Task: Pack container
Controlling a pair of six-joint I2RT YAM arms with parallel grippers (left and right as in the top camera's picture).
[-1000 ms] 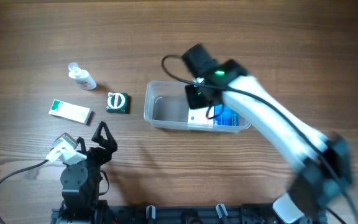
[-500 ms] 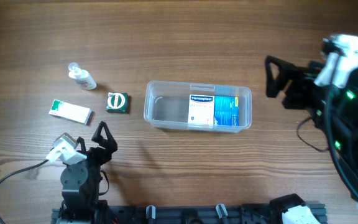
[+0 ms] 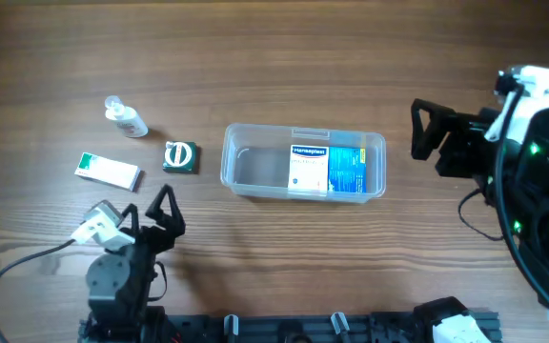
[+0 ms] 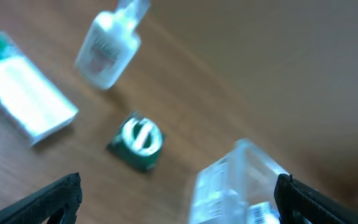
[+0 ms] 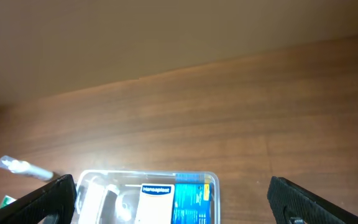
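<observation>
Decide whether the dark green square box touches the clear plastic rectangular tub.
Apart: the overhead view shows a gap between the dark green square box and the clear tub.

The container (image 3: 255,170) sits in the middle of the table (image 3: 274,57), with a box (image 3: 327,170) in its right half. Left of it lie 3 things: a small pack (image 3: 180,156) nearest, a flat carton (image 3: 108,171) farther left, and a bottle (image 3: 126,118) behind both (standing upright).
</observation>
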